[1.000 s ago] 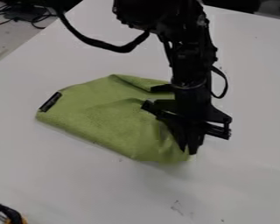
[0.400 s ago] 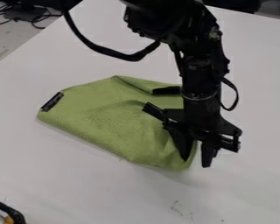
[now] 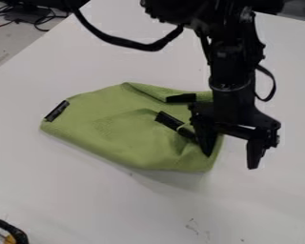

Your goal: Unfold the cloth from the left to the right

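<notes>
In the camera view, the cloth [image 3: 110,126] lay creased and partly folded on the table [image 3: 85,190]. The gripper [image 3: 231,160] hung at its right edge, fingers spread, one over the cloth, the other beyond it.

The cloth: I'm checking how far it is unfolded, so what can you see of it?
The cloth is green and looks soft. It lies partly folded on the white table, fairly smooth at left, creased at right, its upper edge turned over. A black tag sits at its left end; dark strips lie nearer the right. The open gripper has one finger over the right end; whether it touches, I cannot tell.
</notes>
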Controlling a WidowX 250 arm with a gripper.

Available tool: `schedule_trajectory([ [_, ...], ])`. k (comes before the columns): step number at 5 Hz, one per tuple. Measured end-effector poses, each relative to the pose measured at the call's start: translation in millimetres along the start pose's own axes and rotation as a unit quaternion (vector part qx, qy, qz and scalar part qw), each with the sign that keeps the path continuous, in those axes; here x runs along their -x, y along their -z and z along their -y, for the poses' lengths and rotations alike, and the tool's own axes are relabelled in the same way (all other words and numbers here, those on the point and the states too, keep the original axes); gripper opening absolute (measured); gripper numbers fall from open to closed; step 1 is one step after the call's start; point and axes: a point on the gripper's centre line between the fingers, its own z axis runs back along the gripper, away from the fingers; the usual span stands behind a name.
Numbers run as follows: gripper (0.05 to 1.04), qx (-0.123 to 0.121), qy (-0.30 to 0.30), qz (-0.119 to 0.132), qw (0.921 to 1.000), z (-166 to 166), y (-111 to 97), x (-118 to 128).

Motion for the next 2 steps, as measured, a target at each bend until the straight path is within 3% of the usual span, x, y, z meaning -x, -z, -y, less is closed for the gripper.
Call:
schedule_trajectory([
  [1,1.007,0.022,0.011,0.025,0.9994,23.7,-18.8,-5.6],
  [2,1.001,0.021,0.004,0.029,0.9994,31.9,-25.4,-3.3],
])
